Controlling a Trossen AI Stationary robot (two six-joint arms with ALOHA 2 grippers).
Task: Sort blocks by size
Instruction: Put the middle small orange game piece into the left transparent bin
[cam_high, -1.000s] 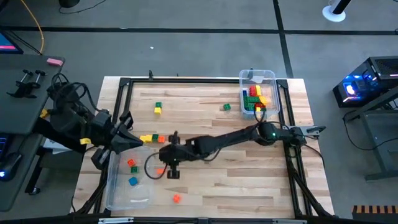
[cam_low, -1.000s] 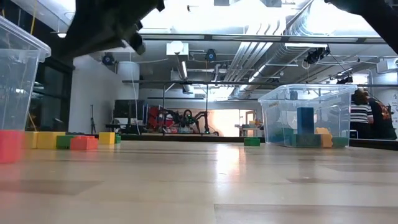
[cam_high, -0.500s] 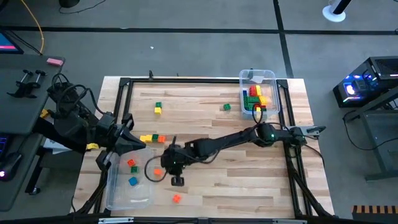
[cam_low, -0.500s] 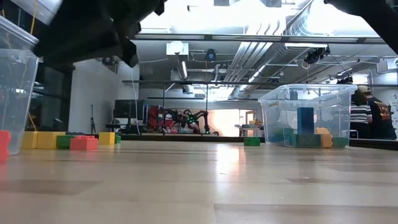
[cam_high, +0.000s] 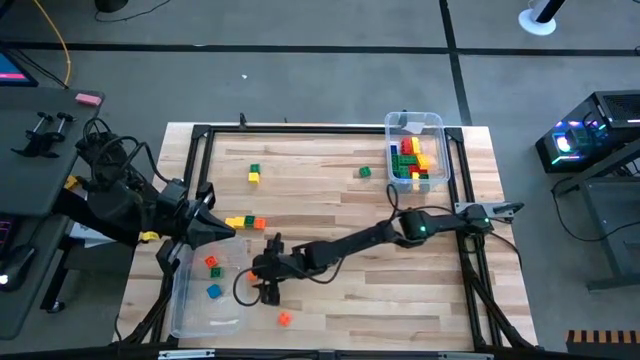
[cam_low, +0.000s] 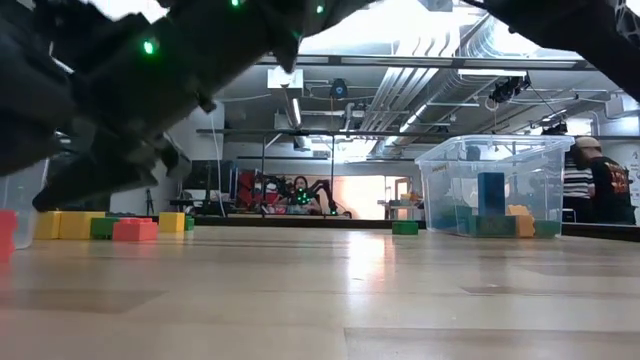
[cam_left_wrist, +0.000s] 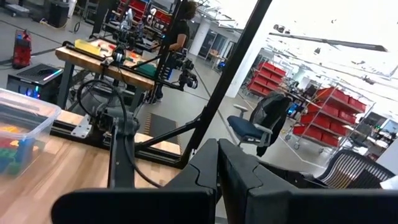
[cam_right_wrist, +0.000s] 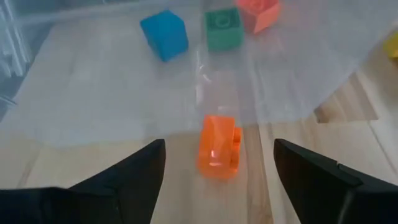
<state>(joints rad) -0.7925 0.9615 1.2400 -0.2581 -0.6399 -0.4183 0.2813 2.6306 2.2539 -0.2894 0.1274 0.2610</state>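
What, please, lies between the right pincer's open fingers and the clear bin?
In the right wrist view, one orange block lies between the right pincer and the bin wall.

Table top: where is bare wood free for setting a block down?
Free: the wide patch between the right arm and the far bin. Crowded: near the left bin, where the right tool hovers.

Left bin (cam_low: 15, 205) behind blurred right arm (cam_low: 150, 90).
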